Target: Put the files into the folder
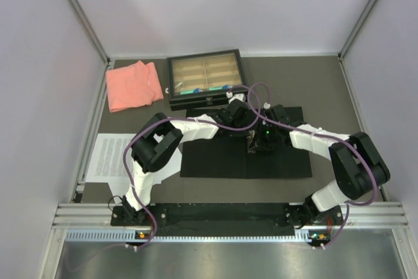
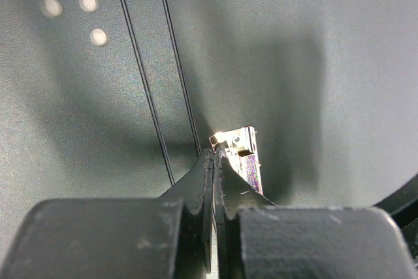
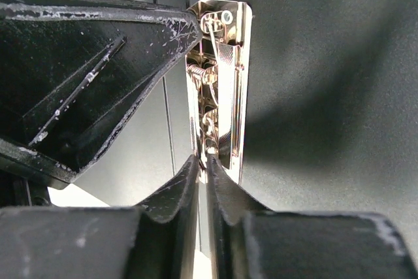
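"So, the left gripper [image 2: 214, 155] and right gripper [image 3: 202, 161]?"
"Both pinched together, tips at the clip [image 3: 222, 76] inside the folder [image 1: 215, 161] — I'd press it fully open first."
"The files [image 1: 111, 155]?"
"Just left of the folder — slide them under squarely."

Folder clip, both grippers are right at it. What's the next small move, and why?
Probably lift the metal clip slightly with the right gripper, whose fingertips pinch its near end; the left gripper, shut, touches its other end. The folder lies open and the files lie outside it on the table, so the clamp likely needs opening first.
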